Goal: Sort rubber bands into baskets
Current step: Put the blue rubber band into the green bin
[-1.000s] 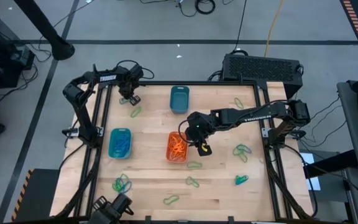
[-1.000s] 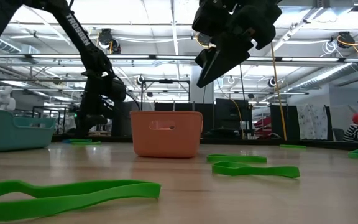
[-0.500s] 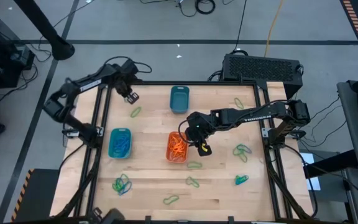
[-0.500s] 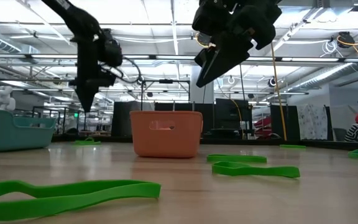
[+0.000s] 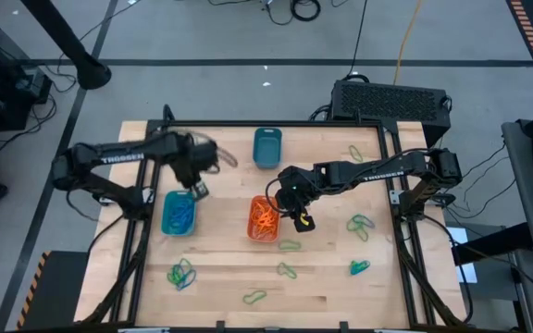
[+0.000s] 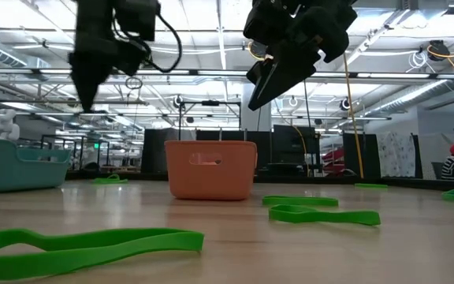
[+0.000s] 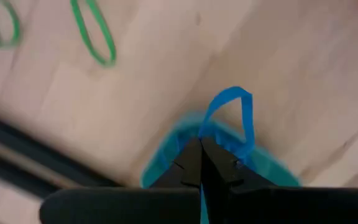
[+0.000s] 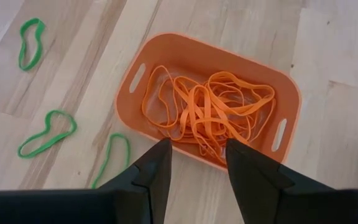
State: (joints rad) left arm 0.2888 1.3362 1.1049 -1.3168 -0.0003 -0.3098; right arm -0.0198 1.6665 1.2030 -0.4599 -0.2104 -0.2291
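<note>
**Fingers pinch a blue band over the turquoise basket**

Fingertips (image 7: 199, 163) of the left gripper (image 5: 196, 190) are clamped on a blue rubber band (image 7: 234, 118), hanging just above the turquoise basket (image 5: 179, 213). Green bands (image 5: 290, 245) litter the table (image 5: 220, 268) around it. Right gripper (image 5: 303, 220) hovers parted beside the orange basket (image 8: 210, 99), full of orange bands (image 8: 210, 115). Dark teal basket (image 5: 266, 146) sits farther back.
</note>
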